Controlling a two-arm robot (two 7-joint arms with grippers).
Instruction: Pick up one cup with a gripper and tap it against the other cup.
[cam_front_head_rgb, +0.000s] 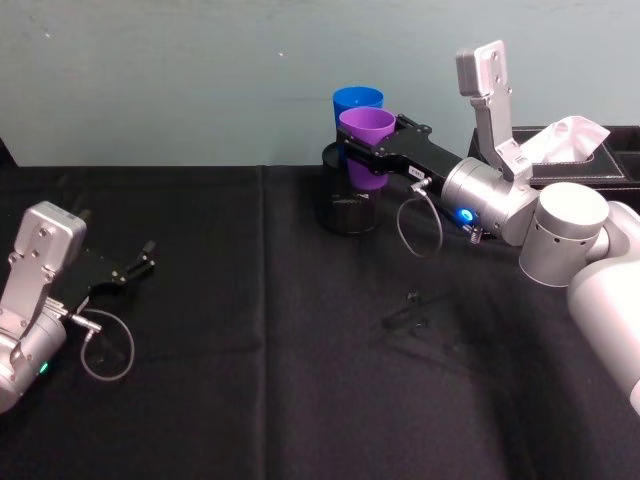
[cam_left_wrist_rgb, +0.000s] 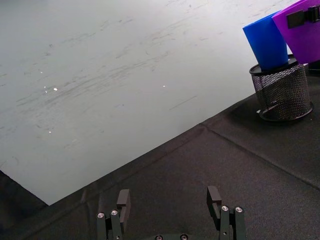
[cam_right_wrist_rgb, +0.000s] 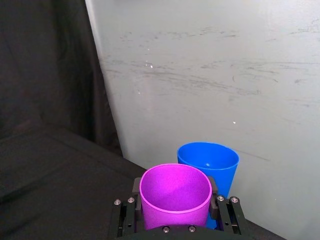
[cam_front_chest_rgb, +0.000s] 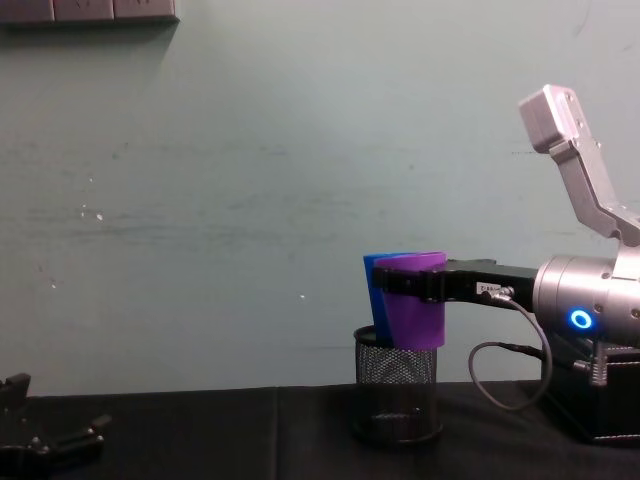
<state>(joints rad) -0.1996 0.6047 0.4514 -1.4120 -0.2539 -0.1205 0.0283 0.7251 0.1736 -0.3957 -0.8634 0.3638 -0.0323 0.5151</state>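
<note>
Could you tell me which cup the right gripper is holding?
The purple cup, clamped in the right gripper; the blue cup stands ungripped in the black mesh holder just beyond it.

Plain purple cup (cam_front_head_rgb: 367, 128), plain bright blue cup (cam_front_head_rgb: 357, 98). Pen holder (cam_left_wrist_rgb: 281, 92) black wire mesh. Tablecloth (cam_front_head_rgb: 250, 400) solid black. Wall (cam_front_head_rgb: 180, 70) pale grey-green, faint scuff streaks. Right gripper (cam_front_head_rgb: 364, 150) black, white label (cam_front_head_rgb: 415, 173), grey cable (cam_front_head_rgb: 404, 226); arm (cam_front_head_rgb: 500, 205) silver, blue glowing ring (cam_front_chest_rgb: 580, 320). Left gripper (cam_front_head_rgb: 152, 254) black.

place: lab bench | black-draped table (cam_front_head_rgb: 250, 400) | bare scuffed wall (cam_front_head_rgb: 150, 80) | mesh pen holder (cam_front_chest_rgb: 397, 400)
</note>
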